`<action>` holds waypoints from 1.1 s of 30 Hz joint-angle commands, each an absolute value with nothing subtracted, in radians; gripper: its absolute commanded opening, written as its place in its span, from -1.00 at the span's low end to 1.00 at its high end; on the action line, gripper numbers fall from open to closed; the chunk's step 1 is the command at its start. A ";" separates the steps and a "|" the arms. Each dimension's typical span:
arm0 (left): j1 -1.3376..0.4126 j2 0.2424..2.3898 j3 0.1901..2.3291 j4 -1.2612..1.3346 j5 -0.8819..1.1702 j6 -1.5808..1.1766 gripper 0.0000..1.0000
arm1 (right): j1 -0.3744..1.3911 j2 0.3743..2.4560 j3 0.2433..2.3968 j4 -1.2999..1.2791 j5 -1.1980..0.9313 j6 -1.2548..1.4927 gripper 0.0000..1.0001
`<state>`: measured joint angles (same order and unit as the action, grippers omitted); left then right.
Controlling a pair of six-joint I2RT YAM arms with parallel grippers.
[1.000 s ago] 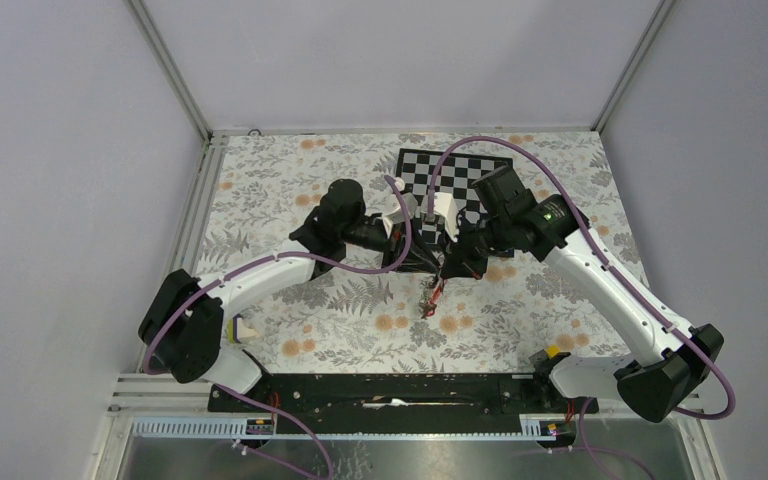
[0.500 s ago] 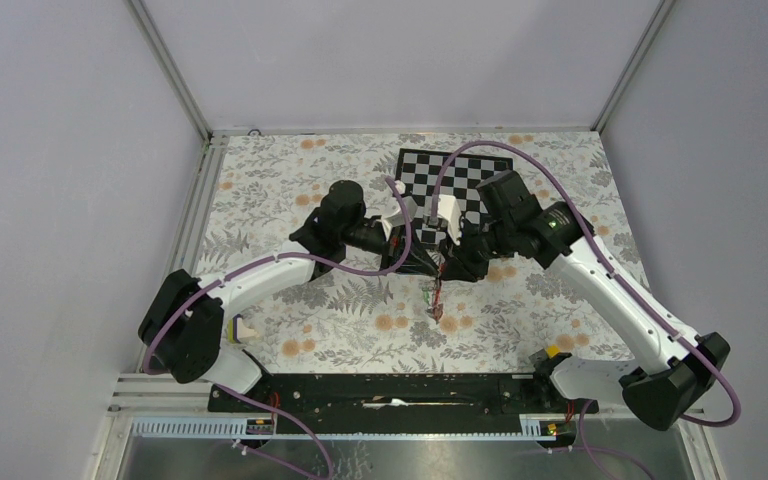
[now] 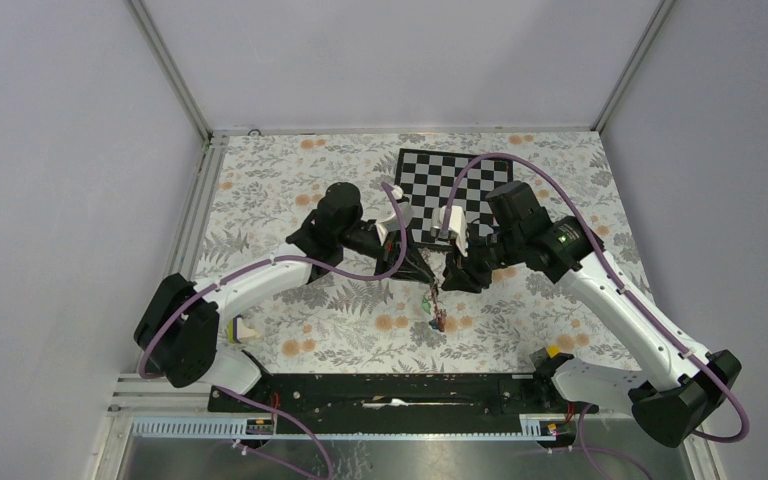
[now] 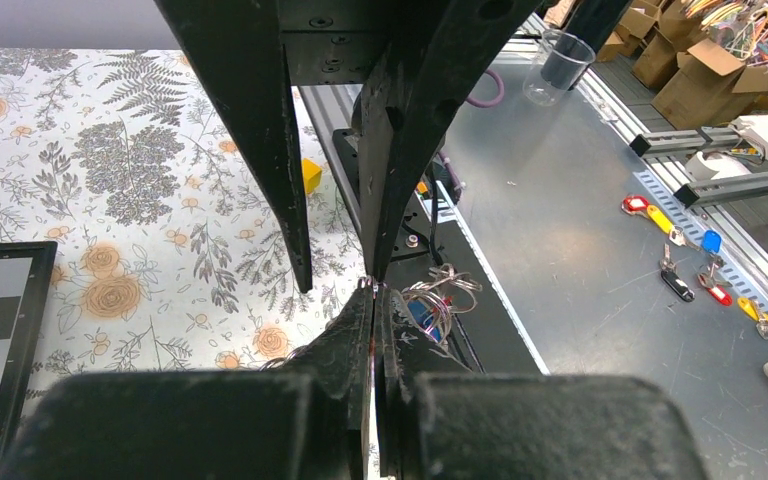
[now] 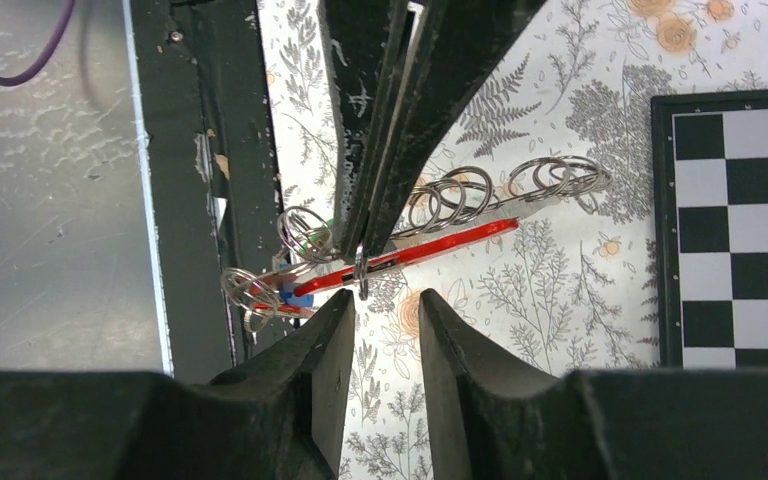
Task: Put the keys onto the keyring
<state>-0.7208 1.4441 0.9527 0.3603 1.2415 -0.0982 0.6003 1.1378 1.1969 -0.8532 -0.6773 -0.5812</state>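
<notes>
Got the left end effector (image 5: pixel 362 248) clenched on the keyring (image 5: pixel 361 275), nipping the thin wire loop right at the tip. Got the right end effector (image 5: pixel 384 305) released, jaws apart, tips just beside that same loop; contact too close to call from the right wrist view. Seeing the keys (image 3: pixel 436 308) dangling as one bunch under the pinch, in the air above the desk (image 3: pixel 290 180), between the two end effectors and on the near side of the chessboard (image 3: pixel 460 175). Counting a red tag (image 5: pixel 430 243), a blue tag (image 5: pixel 298 296) and a sliver of green tag (image 5: pixel 317 238), tangled with a string of spare split rings (image 5: pixel 465 195). Can't sort tags already on the held loop from tags only hanging off neighbouring rings.

Handling guess: light, stiff, slippery. Expect the wire to skate out of a flat-pad grip and the bunch to swing and twist on any quick move. Expect the plastic tags to be the easy handle: flat, wider, less slick than bare metal. Suggest taking a tag flat across its faces near the hole end, leaving the hole itself free for threading. Avoid grabbing the ring string; too floppy to steer. Hold the left pinch firm and low on the loop to leave the split end reachable. Move slow, wait out the swing before closing
</notes>
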 commanded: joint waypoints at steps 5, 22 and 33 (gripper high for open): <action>-0.722 1.410 0.954 0.463 1.290 -0.118 -1.00 | 0.594 1.120 1.194 -0.830 -0.762 -0.611 -0.48; -0.722 1.413 0.925 0.600 1.324 -0.203 -1.00 | 0.592 1.141 1.171 -0.807 -0.828 -0.600 -1.00; -0.728 1.435 0.867 0.884 1.353 -0.394 -1.00 | 0.592 1.160 1.154 -0.761 -0.853 -0.571 -0.92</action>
<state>-0.7200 1.4441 0.8700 0.6701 1.3037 -0.3096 0.5953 1.1511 1.1618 -0.8215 -0.8333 -0.5846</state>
